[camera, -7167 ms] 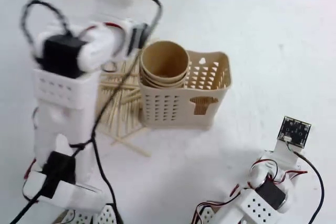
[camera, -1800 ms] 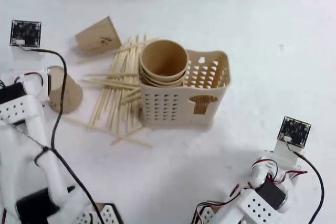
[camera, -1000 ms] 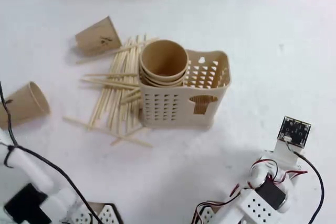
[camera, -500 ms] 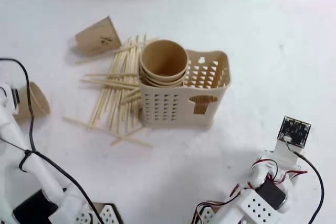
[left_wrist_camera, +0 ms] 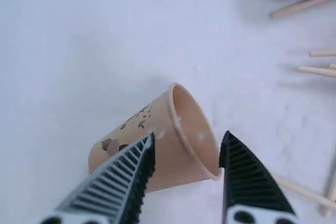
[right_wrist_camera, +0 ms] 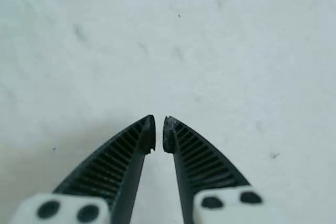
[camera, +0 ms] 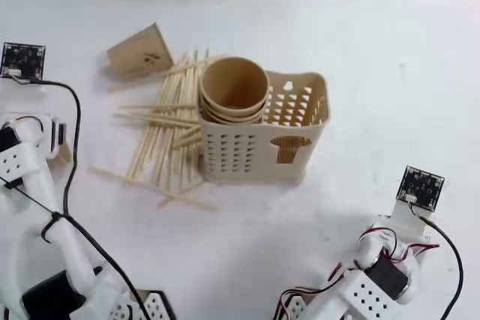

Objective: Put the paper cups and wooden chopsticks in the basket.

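We see left hand [left_wrist_camera: 187,137] open, fingers straddling the mouth end of a paper cup [left_wrist_camera: 170,158] lying sideways on the tabletop [camera: 360,73], left edge of the high frame, well apart from the basket [camera: 247,151]; its long axis runs roughly along the closing line, not across. Right hand [right_wrist_camera: 158,129] closed, much farther off

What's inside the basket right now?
A nested stack of paper cups stands in the basket, at the end nearest the chopsticks. Anything beneath the stack is hidden.
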Robot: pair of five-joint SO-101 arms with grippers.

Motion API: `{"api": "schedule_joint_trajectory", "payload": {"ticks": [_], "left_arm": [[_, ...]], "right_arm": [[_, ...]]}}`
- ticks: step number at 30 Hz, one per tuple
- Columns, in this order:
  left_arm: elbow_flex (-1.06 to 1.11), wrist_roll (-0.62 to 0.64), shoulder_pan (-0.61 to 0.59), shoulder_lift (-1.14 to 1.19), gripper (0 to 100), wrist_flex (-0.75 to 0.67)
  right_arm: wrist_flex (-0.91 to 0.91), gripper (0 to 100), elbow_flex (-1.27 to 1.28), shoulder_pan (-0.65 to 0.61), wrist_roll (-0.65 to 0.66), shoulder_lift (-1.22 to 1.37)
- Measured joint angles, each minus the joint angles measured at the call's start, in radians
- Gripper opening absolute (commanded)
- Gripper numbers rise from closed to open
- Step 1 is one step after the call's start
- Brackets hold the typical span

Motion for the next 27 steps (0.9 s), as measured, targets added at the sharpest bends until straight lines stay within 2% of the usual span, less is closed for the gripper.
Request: {"api": "schedule_joint_trajectory", "payload": {"ticks": [7,20,27], "left_arm": [[-0.003,-0.026,0.006,0.021,21,0.0],[-0.25,0.002,0.003,0.368,21,0.063],[-0.295,-0.078,-0.057,0.397,21,0.077]], "right_arm": [[0.0,4.5,0.0,0.0,0.0,0.0],[0.0,4.5,0.0,0.0,0.0,0.0],[0.0,4.5,0.0,0.0,0.0,0.0]]}}
